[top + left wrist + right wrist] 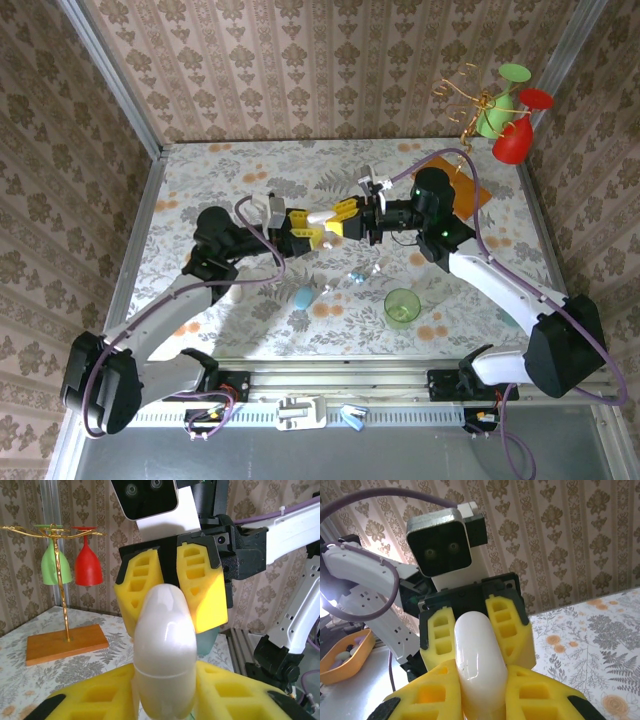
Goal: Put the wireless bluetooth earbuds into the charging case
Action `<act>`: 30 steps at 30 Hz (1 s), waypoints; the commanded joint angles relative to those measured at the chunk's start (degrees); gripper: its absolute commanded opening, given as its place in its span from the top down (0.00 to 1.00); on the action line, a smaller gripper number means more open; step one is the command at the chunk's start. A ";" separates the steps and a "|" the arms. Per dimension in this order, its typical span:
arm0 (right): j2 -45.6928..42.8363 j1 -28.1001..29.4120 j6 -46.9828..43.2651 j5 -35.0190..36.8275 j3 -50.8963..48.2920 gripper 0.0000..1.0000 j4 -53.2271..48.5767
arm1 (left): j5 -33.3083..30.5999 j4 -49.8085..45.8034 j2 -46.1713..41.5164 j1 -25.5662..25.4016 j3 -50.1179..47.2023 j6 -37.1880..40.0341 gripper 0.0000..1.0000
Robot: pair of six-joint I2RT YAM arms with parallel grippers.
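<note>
A white pebble-shaped charging case (165, 645) hangs in mid-air between the two arms, lid closed, with a seam line across it. My left gripper (165, 682) is shut on its near end. My right gripper (481, 682) is shut on the other end of the case (476, 655), so the yellow foam fingers (205, 595) of both meet around it. From above, the left gripper (316, 234) and right gripper (350, 213) face each other over the middle of the table. Several tiny earbuds, some bluish (353, 277) and some white (377, 267), lie on the table below.
A light-blue case (302, 297) and a green cup (403, 307) sit on the floral table near the front. A gold stand on a wooden base (65, 642) carries a green glass (54, 565) and a red glass (88, 564) at the back right. An orange tray (345, 655) sits beyond the left arm.
</note>
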 commanded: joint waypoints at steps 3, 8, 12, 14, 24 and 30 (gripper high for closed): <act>-0.05 -0.08 1.86 0.24 -0.31 0.90 3.46 | 1.62 3.03 0.40 -0.33 0.88 -1.14 0.86; 0.14 -0.13 -0.50 0.77 0.26 0.90 0.03 | 1.11 2.71 0.36 -0.33 1.12 -1.00 0.67; 0.19 -0.14 -0.81 0.77 0.12 0.90 -0.47 | 1.00 2.01 0.37 -0.33 1.55 -0.87 0.63; 0.23 -0.13 -0.81 0.90 0.05 0.90 -0.50 | 1.16 1.44 0.42 -0.33 1.73 -0.78 0.68; 0.21 -0.13 -2.23 1.49 0.04 0.90 -2.36 | 0.67 1.34 0.61 -0.37 1.98 -1.20 0.59; 0.24 -0.09 -3.04 1.64 0.34 0.90 -3.49 | 0.83 1.19 1.04 -0.42 2.16 -1.64 0.83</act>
